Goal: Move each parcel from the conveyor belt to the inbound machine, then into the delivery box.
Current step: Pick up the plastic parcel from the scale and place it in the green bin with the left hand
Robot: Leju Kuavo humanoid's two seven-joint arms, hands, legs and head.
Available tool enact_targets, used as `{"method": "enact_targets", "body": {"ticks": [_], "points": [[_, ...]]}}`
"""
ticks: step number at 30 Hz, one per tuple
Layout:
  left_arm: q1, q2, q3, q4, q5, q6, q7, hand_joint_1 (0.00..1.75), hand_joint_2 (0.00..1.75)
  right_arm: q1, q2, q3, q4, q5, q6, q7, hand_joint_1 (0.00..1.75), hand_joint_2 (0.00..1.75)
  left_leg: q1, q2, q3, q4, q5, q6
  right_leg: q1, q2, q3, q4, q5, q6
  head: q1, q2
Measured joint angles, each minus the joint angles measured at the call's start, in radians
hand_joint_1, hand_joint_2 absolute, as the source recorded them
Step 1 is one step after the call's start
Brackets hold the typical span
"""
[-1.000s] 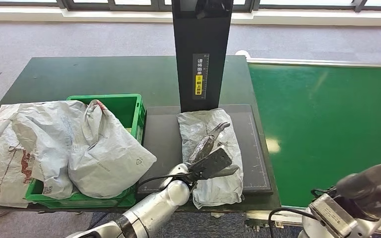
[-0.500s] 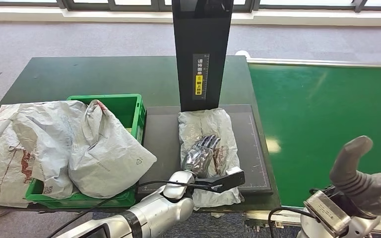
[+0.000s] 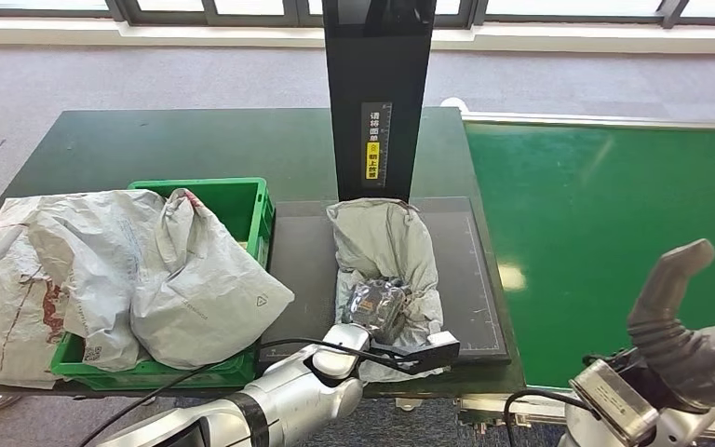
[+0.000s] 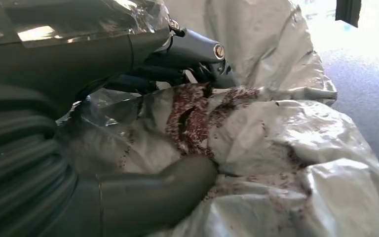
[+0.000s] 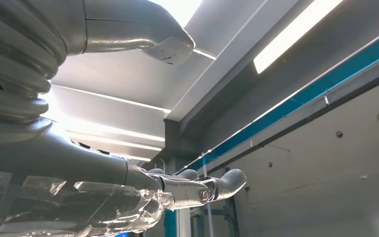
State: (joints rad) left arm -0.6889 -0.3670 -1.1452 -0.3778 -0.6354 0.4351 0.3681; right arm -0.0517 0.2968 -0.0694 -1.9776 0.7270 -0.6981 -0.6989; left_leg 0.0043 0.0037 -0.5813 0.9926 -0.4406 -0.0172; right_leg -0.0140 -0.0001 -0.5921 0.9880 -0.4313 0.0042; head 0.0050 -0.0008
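Left hand (image 3: 377,307) grips a parcel (image 3: 386,251) on the inbound machine (image 3: 470,279), delivery box (image 3: 242,200) beside it already heaped; right hand (image 3: 680,321) is empty, fingers loosely apart.

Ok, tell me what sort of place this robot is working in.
Probably a parcel-sorting station or a mock-up of one: a green conveyor belt, a black scanning machine with a grey parcel on its platform, and a green crate heaped with parcels.
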Motion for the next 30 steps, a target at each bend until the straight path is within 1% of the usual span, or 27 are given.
{"method": "enact_targets", "body": {"ticks": [17,19,21,23,25,27,28,29,30], "points": [[-0.016,0.000,-0.028,0.022,-0.018,-0.014,0.013,1.75,1.75,0.001,0.000,0.000,-0.007,0.000,0.000,0.000,0.00,1.75,0.000,0.000,0.002,0.000,-0.001,0.000,0.000,0.000,0.002,0.000,-0.001,0.000,0.000,0.000],[-0.016,0.000,-0.029,0.022,-0.030,0.003,0.014,1.75,1.75,0.002,0.000,0.000,-0.010,0.000,0.000,0.000,0.00,1.75,0.000,0.000,0.002,0.000,-0.001,0.000,0.000,0.000,0.002,0.000,-0.001,0.000,0.000,0.000],[-0.015,0.000,-0.032,0.023,-0.067,0.074,0.025,1.75,1.75,0.003,0.000,0.000,-0.014,-0.001,0.000,0.000,0.00,1.75,0.000,0.000,0.002,0.000,-0.001,0.000,0.000,0.000,0.002,0.000,-0.001,0.000,0.000,0.000],[-0.008,0.005,-0.027,0.000,-0.189,0.179,0.066,1.75,1.75,0.003,0.000,0.000,-0.018,-0.002,0.000,0.000,0.00,1.75,0.000,0.000,0.002,0.000,0.000,0.000,0.000,0.000,0.001,0.000,-0.001,0.000,0.000,0.000],[0.011,0.024,0.023,-0.083,-0.444,0.242,0.103,1.75,1.75,0.003,0.000,0.000,-0.019,-0.004,0.000,0.000,0.00,1.75,0.000,-0.001,0.001,0.000,0.000,0.001,0.000,-0.001,0.001,0.000,-0.001,0.000,0.000,0.000],[0.040,0.048,0.125,-0.209,-0.734,0.260,0.102,1.75,1.75,0.003,0.000,0.000,-0.020,-0.006,0.000,0.000,0.00,1.75,0.000,-0.002,0.000,0.000,0.000,0.000,0.000,-0.001,0.001,0.000,-0.001,0.000,0.000,0.000],[0.053,0.060,0.180,-0.273,-0.827,0.263,0.098,1.75,1.75,0.003,0.000,0.000,-0.020,-0.008,0.000,0.000,0.00,1.75,0.000,-0.002,0.000,0.000,0.000,0.000,0.000,-0.001,0.001,0.000,-0.001,0.000,0.000,0.000],[0.060,0.071,0.228,-0.334,-0.876,0.265,0.097,1.75,1.75,0.003,0.000,0.000,-0.020,-0.009,0.000,0.000,0.00,1.75,0.000,-0.001,0.000,0.000,0.000,0.000,0.000,0.000,0.001,0.000,-0.001,0.000,0.000,0.000],[0.064,0.085,0.269,-0.392,-0.889,0.266,0.101,1.75,1.75,0.003,0.000,0.000,-0.020,-0.010,0.000,0.000,0.00,1.75,0.000,0.000,0.001,0.000,0.000,0.000,0.000,0.001,0.000,0.000,-0.001,0.000,0.000,0.000]]}}
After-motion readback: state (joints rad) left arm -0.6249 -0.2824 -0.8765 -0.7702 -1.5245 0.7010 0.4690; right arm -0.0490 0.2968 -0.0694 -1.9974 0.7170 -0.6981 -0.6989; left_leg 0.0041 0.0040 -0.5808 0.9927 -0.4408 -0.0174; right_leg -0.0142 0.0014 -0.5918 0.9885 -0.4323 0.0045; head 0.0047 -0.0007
